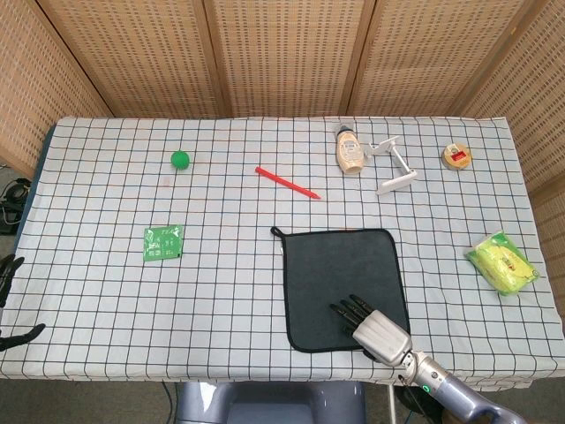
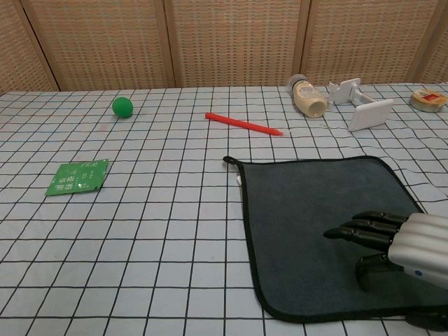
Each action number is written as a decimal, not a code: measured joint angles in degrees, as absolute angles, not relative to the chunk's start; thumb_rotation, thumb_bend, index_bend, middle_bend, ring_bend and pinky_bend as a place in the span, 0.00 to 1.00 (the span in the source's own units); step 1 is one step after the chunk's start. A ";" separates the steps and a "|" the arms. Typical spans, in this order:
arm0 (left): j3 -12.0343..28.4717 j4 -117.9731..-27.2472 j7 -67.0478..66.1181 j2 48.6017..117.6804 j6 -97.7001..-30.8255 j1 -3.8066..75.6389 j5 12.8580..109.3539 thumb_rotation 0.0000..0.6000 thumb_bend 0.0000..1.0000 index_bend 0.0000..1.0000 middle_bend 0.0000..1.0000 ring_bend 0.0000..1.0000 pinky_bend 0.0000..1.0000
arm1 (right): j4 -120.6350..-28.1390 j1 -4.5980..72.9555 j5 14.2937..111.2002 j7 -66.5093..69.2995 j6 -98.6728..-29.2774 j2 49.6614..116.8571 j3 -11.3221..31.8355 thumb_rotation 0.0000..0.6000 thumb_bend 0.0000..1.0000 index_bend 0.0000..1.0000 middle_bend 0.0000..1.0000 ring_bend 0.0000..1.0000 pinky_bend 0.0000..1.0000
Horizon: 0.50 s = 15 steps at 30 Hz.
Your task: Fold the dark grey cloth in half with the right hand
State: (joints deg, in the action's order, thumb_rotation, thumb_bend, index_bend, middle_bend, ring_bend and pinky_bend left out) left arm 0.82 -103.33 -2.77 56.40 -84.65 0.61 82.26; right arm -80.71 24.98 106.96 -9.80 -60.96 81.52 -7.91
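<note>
Grey and flat, the cloth point(image 1: 345, 288) lies unfolded on the checked worktop point(image 1: 221, 291) near the front edge in the head view, its hanging loop at the far left corner. The right hand point(image 1: 369, 323) hovers over the cloth's near right part, fingers point(image 1: 346, 309) stretched out and apart, holding nothing. At the far left edge of this view, dark fingers of the left hand point(image 1: 11, 300) show beside the worktop; whether they are curled or spread I cannot tell. A red pen point(image 1: 287, 183), a green ball point(image 1: 180, 159) and a green packet point(image 1: 163, 243) lie well apart from the cloth.

From the chest view, the right hand point(image 2: 395, 245) sits low over the cloth point(image 2: 329, 234), fingers point(image 2: 360, 231) pointing left and the thumb angled down toward the fabric, nothing pinched yet. The near hem curves just in front of the hand.

The risk, as I judge it, is the grip: the cloth is thin and lies flush, so the fingers could slide over it or drag the whole square across the smooth worktop instead of lifting one edge. A catch far from a corner would likely give a crooked fold.
</note>
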 measured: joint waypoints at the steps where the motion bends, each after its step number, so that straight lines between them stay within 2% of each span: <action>1: 0.78 -103.38 -2.64 56.37 -84.60 0.61 82.30 1.00 0.00 0.00 0.00 0.00 0.00 | -80.36 24.98 107.03 -9.83 -61.10 81.66 -7.96 1.00 0.44 0.43 0.00 0.00 0.00; 7: 0.59 -103.50 -2.06 56.09 -84.29 0.71 82.57 1.00 0.00 0.00 0.00 0.00 0.00 | -77.96 24.95 107.31 -9.82 -61.89 82.94 -8.55 1.00 0.46 0.43 0.00 0.00 0.00; 15: 0.61 -103.47 -1.98 56.07 -84.30 0.72 82.49 1.00 0.00 0.00 0.00 0.00 0.00 | -76.60 24.97 107.30 -9.41 -63.14 84.05 -8.89 1.00 0.61 0.46 0.00 0.00 0.00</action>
